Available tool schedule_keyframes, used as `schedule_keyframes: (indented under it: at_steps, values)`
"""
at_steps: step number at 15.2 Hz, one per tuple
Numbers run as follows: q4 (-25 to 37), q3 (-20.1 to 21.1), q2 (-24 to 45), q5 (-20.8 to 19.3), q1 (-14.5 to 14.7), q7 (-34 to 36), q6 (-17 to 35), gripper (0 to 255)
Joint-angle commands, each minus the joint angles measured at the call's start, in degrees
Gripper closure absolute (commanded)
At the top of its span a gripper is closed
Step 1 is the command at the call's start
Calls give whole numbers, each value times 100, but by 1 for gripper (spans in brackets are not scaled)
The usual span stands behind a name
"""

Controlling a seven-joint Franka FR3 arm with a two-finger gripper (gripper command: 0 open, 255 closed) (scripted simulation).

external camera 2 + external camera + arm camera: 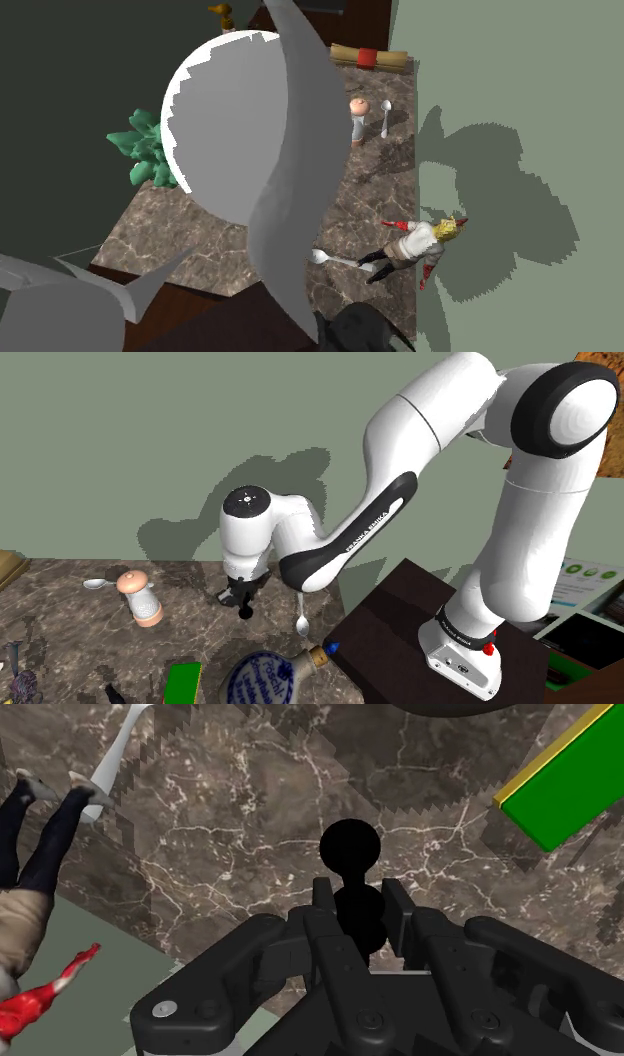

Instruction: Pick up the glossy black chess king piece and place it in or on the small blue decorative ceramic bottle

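My black gripper [358, 909] is shut on the glossy black chess king [352, 869]. Its fingers [322, 904] clasp the piece's narrow middle, and its rounded end sticks out past the fingertips toward the marbled counter. In the shoulder view the gripper [240, 595] hangs low over the counter near the back wall, with the king [245, 611] dark beneath it. The blue and white patterned bottle [262, 678] lies on its side at the front edge of that view. Its neck and blue cap [331, 648] point at the stand.
A green box [183, 682] lies beside the bottle. One spoon [302, 622] lies between gripper and bottle, and another spoon [97, 583] and a pepper mill lie toward the shoulder view's left. A doll [415, 245] lies by the wall. The dark stand [400, 642] is at lower right.
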Motion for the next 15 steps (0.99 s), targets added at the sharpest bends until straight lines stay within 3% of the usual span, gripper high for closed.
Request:
schedule_keyframes:
  at_steps: [1,15]
  values:
    - [22,72,-123,156,-51,-122,-107,255]
    - [266,393,-943,1138,-301,-903,-877,255]
